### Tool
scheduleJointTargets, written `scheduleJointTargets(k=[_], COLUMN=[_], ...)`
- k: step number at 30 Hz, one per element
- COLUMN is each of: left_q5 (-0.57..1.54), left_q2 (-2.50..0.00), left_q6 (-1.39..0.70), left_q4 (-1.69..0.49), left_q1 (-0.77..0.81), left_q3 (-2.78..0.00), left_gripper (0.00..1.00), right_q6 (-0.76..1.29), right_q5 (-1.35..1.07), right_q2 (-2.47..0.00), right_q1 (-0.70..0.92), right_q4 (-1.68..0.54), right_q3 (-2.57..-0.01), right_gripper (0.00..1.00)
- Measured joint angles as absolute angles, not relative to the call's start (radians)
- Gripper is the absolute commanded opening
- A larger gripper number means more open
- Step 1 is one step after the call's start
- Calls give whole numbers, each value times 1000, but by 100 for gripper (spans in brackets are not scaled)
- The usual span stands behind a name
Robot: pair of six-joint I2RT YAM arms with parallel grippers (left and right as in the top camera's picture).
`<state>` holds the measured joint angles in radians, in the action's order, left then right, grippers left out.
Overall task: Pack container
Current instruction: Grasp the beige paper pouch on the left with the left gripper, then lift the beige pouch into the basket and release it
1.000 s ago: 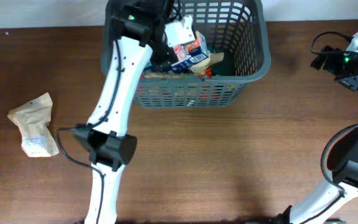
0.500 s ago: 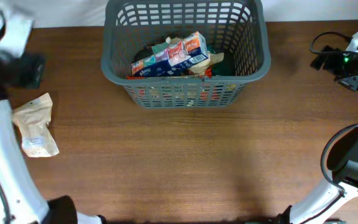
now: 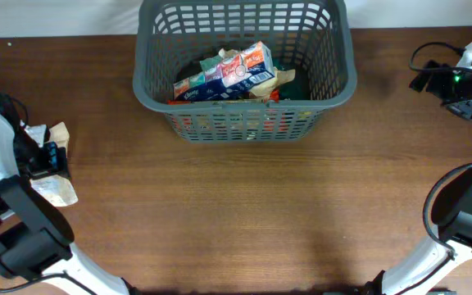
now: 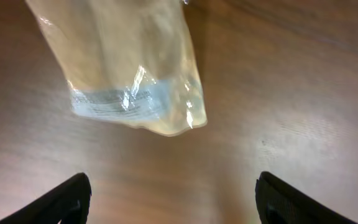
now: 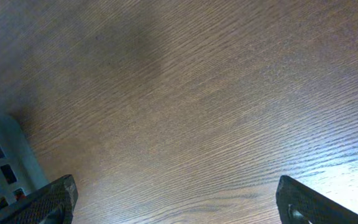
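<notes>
Container (image 3: pixel 244 124): dark grey slotted basket at the far middle of the worktop (image 3: pixel 269 213), holding a heap of printed snack packets (image 3: pixel 234 70). Beige packet (image 4: pixel 126 62): lies flat on the wood at the left side, well apart from the container; the only loose piece in view. Left pincer (image 4: pixel 171 190): hangs just above this packet, jaws spread wide and empty; the packet's near end lies ahead of the fingertips, not between them. Right pincer (image 5: pixel 176 199): over bare wood just right of the container, jaws likewise spread, holding nothing. Step in hand, by judgement: the reach for the one packet not yet packed. Next move calls for bringing the fingers astride the packet, lowering to the wood, closing on the thin crinkly film without pushing it away, then lifting it clear of the basket rim. Hard to make out: overhead, the left arm covers most of the packet; the wrist view crops its far end and is blurred; label print unreadable; lower layers in the basket hidden.
</notes>
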<state>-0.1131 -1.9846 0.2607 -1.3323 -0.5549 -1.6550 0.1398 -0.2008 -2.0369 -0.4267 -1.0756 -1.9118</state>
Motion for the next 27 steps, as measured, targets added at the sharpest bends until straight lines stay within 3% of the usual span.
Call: scheduleJointTargets(k=[6, 7, 20, 22, 23, 26, 27], left_q5=[-113, -113, -96, -89, -86, -68, -68], left_q2=[-2028, -2035, -2105, -2154, -2174, -2215, -2215], left_q6=[250, 249, 242, 242, 241, 239, 239], left_q4=[-1210, -1188, -992, -991, -990, -990, -988], left_q1=[-586, -591, -600, -600, -600, -600, -600], left_q3=[-1655, -1655, -1655, -1655, -1655, -1655, -1655], left_gripper=[87, 92, 90, 76, 63, 8, 2], right_q6=[140, 139, 139, 140, 139, 140, 139], right_q5=[-201, -201, -201, -201, -201, -201, -201], right_q2=[-2037, -2037, -2037, -2037, -2037, -2037, -2037], right_q1=[-427, -427, -427, -427, -427, -427, -427], right_q4=[-1076, -1076, -1076, -1076, -1076, -1076, -1076], right_q3=[-1911, -1912, -1912, -1912, -1911, -1911, -1912], right_gripper=[99, 99, 99, 99, 99, 99, 99])
